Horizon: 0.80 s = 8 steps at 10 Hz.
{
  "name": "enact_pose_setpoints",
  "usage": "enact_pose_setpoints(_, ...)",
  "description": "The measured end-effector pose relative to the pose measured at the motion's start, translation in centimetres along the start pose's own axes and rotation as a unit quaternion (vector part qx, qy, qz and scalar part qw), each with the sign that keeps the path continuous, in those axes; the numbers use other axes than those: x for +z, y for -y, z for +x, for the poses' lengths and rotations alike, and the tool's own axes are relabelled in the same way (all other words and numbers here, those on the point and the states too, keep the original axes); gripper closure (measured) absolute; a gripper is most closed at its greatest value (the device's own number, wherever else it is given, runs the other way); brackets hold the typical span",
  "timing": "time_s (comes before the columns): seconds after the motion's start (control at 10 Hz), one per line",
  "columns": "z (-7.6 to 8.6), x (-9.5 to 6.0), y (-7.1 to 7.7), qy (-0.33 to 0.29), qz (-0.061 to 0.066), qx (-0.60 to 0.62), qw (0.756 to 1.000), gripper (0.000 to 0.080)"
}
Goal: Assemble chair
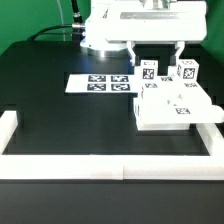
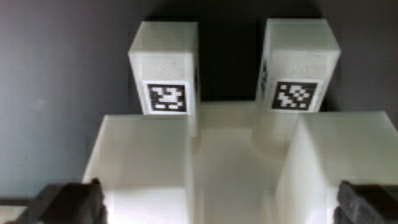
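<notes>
Exterior view: set off the arm, raised, looking down across the black tabletop (image 1: pixel 60 115) from mid range. Wrist view: set on the wrist, close above the chair (image 2: pixel 222 150). Both views share the chair (image 1: pixel 170 100) and its tagged uprights.

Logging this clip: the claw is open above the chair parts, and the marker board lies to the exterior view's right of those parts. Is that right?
Not quite. The exterior view shows the marker board to its left of the chair parts, not right. The rest holds: the claw hangs open above the parts, gripping nothing.
</notes>
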State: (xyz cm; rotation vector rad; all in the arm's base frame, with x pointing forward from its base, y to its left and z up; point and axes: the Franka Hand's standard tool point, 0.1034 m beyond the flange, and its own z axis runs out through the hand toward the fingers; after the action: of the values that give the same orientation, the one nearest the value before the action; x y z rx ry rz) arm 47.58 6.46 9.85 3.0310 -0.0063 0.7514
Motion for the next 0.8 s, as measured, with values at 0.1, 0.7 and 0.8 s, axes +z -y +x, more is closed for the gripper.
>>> enact_pose_setpoints(0.1, 0.2, 0.0, 0.0, 0.0, 0.0, 0.001, 1.0, 0.0151)
enact_pose_setpoints(0.7, 1.3, 0.7, -0.2, -0.004, -0.002, 0.004, 1.0, 0.0151)
enact_pose_setpoints(0.8, 1.7, 0.9, -0.1, -0.007, -0.002, 0.005, 1.0, 0.0151)
